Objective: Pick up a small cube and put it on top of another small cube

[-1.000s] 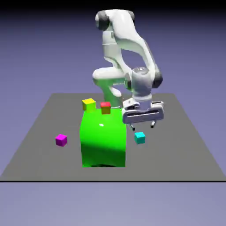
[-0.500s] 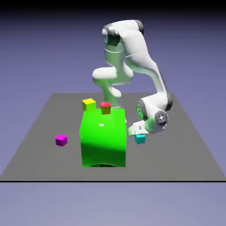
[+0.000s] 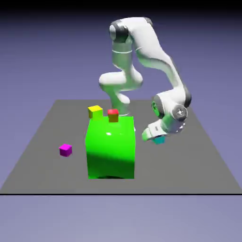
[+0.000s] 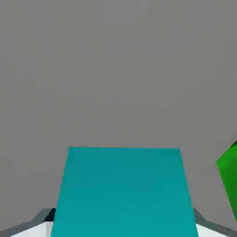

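Note:
My gripper (image 3: 157,138) is shut on a small cyan cube (image 3: 159,140), holding it just above the grey table to the right of the big green block. In the hand view the cyan cube (image 4: 122,192) fills the lower middle and hides most of the fingertips. Other small cubes show in the exterior view. A magenta cube (image 3: 65,150) lies on the table at the left. A yellow cube (image 3: 95,112) and a red cube (image 3: 113,115) show at the green block's far top edge; I cannot tell whether they rest on it or behind it.
A large bright green block (image 3: 110,147) stands mid-table, much taller than the cubes and close to the gripper, left of it in the exterior view. Its corner shows at the hand view's right edge (image 4: 229,178). The grey table (image 3: 198,160) ends near the front.
The open gripper came down over the cyan cube, shut on it, and has lifted it slightly up and toward the exterior view's right. The wrist has tilted. The other cubes have not moved.

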{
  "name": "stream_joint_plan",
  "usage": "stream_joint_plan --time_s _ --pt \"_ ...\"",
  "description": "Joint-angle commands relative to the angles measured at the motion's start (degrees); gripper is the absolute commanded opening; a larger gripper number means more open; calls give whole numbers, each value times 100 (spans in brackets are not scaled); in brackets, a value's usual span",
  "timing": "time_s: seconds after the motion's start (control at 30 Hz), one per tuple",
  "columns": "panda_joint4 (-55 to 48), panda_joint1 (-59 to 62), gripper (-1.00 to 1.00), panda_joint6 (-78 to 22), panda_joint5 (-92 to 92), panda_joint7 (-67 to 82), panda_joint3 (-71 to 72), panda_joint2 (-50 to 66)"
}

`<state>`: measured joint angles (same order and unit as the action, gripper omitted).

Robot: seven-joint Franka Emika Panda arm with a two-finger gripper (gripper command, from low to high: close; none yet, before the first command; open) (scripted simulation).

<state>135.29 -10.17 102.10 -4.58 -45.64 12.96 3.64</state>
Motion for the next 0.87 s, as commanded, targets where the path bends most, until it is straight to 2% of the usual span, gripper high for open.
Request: stream_joint_plan --time_s 0.0,0.47,0.53,0.73,0.77,0.83 --pt "-101 -79 -100 -244 71 139 -171 -208" --pt "-537 748 -100 -3019 1681 1085 -2999 -1922" --pt "-507 796 -100 -3038 1738 1059 -3060 -1903" --pt "613 893 -100 -2214 1895 946 -3160 -2201" --pt "613 893 100 -2214 1895 946 -3160 -2202" --pt "406 875 100 -2367 1866 967 -3142 -2146"
